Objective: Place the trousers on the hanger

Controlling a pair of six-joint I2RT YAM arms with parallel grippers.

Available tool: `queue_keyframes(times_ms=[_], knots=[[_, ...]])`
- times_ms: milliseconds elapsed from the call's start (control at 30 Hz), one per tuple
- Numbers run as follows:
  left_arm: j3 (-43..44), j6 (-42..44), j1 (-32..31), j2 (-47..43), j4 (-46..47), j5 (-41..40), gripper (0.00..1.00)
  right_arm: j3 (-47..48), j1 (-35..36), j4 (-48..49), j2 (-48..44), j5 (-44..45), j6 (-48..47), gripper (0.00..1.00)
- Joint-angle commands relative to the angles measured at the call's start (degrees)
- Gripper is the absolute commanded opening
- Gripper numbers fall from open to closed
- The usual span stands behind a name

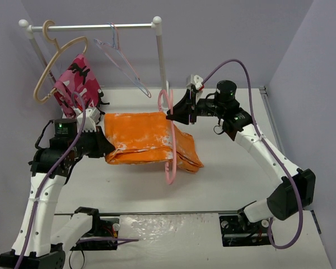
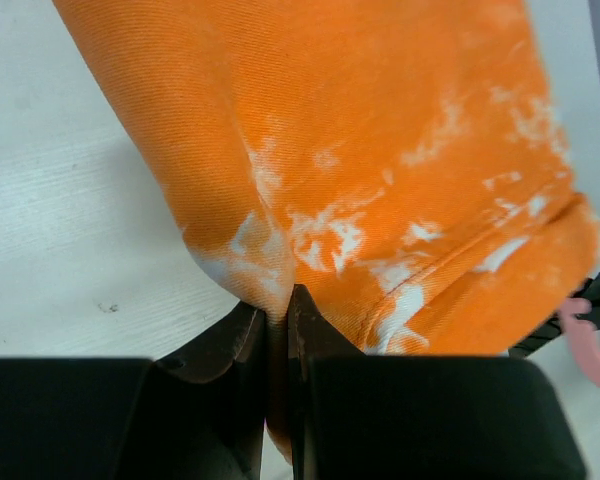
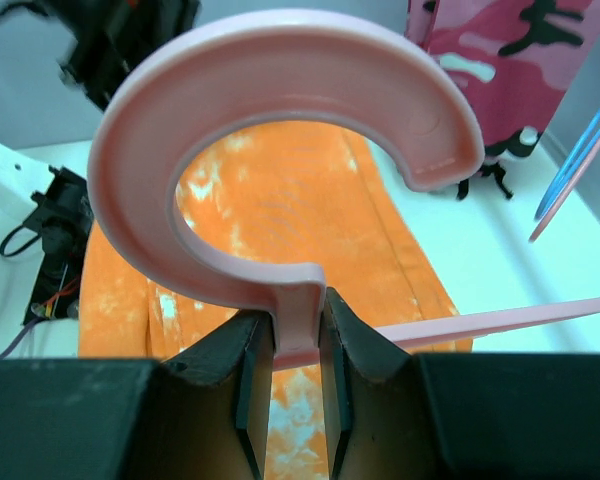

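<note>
The orange tie-dye trousers (image 1: 147, 138) hang folded above the table's middle, draped through the salmon-pink hanger (image 1: 170, 147). My left gripper (image 1: 105, 147) is shut on the trousers' left edge; the left wrist view shows the cloth (image 2: 380, 160) pinched between the jaws of that gripper (image 2: 277, 305). My right gripper (image 1: 176, 112) is shut on the hanger's neck just below its rounded hook (image 1: 164, 101). In the right wrist view that gripper (image 3: 297, 330) clamps the hanger's stem under the hook (image 3: 280, 90), with the trousers (image 3: 290, 210) below.
A white clothes rail (image 1: 95, 26) stands at the back. On it hang a beige hanger (image 1: 53, 64), a pink-and-red patterned garment (image 1: 75, 81) and thin pink and blue wire hangers (image 1: 123, 61). Purple walls close in on the left and right.
</note>
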Motion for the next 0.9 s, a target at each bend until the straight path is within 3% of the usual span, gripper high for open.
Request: queue_keyframes(times_ms=[0,400,667,867], knots=[[-5.5,0.2,1.2,-2.7,6.5,-1.4,0.0,11.6,-2.0,1.7,-3.2,-0.6,-1.0,0.0],[-28.7,-15.4,-0.9,-5.7,39.7,4.6,0.0,28.4,-0.3,0.9,-0.5,-1.2,7.2,0.0],[-31.3,-19.3,-14.8,3.5,56.5,-1.5,0.01,32.2,2.4,4.0,0.9,0.5,10.8,0.0],[-33.5,-22.8,-20.6,11.4,68.8,-1.0,0.15,32.5,3.7,5.5,1.1,0.5,11.9,0.0]])
